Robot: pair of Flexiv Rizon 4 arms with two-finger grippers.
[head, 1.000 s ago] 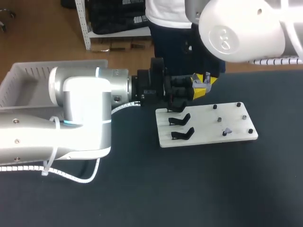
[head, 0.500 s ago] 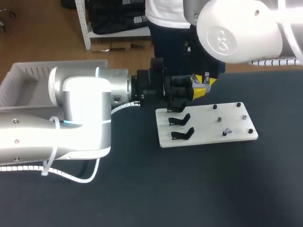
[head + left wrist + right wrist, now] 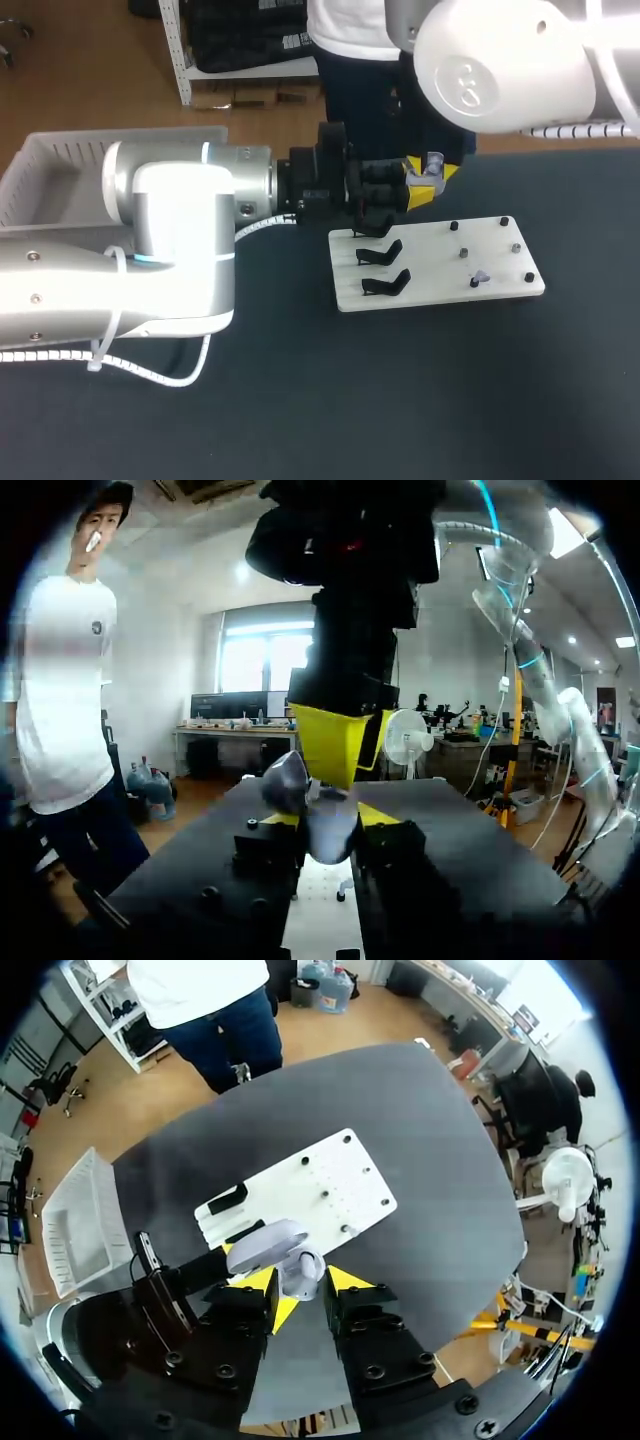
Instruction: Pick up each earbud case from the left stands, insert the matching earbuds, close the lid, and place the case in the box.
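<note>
Near the table's (image 3: pixel 450 400) far edge, the left tool (image 3: pixel 328 818) grips the open-lidded earbud case (image 3: pixel 327 840); the right tool (image 3: pixel 305 1282) straddles it, grip unclear.

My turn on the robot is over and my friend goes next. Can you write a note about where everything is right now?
Left gripper: shut on the open case, held in the air by the white board.
Right gripper: at the same case from above; unclear whether it grips.
Black stands on the board's left side: no case on them.
A small pale bit, maybe an earbud, sits among the pegs.
Box: no case visible in it.
Done: case picked up, lid open.
Left: earbuds in, lid shut, case into the box.
</note>
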